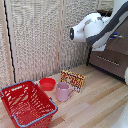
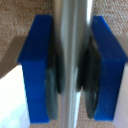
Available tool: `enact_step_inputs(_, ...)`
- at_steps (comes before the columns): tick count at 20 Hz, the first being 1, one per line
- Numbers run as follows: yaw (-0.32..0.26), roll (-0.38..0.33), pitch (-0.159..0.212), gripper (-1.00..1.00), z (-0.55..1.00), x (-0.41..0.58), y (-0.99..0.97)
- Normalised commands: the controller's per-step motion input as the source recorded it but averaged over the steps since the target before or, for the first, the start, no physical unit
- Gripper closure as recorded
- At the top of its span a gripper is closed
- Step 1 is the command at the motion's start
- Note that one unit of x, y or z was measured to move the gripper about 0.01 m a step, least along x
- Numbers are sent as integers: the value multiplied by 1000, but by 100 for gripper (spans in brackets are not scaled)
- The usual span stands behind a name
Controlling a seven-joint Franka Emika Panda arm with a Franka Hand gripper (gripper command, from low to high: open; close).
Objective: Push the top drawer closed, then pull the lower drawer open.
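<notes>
In the wrist view my gripper (image 2: 73,75) is shut on a silver bar handle (image 2: 73,25). Its blue fingers (image 2: 36,65) and dark pads press against both sides of the bar. Brown wood shows behind the bar. In the exterior view the white arm (image 1: 95,27) reaches to the brown cabinet at the exterior view's right, level with the top drawer (image 1: 119,44), and hides most of the gripper itself. A short piece of that drawer's handle (image 1: 116,36) shows beside the arm. The lower drawer (image 1: 109,64), with its own silver bar, sits below, with nothing touching it.
On the wooden floor stand a red plastic basket (image 1: 26,102), a red bowl (image 1: 47,83), a pink mug (image 1: 63,92) and a flat orange packet (image 1: 73,80). Pale woven panels (image 1: 35,35) form the back wall.
</notes>
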Motion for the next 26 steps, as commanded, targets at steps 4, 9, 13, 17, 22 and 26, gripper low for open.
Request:
enact_step_inputs(4,25,-111,0,100,416,-174,-643)
enact_step_inputs(9,15,-100,0,100,320,-178,-659)
enact_step_inputs(13,15,-61,0,100,243,-191,-834)
enact_step_inputs(17,16,-32,0,100,197,-164,-941)
enact_step_inputs(22,-7,-19,0,-100,73,-10,-235)
enact_step_inputs(26,0,-30,0,-100,6,74,342)
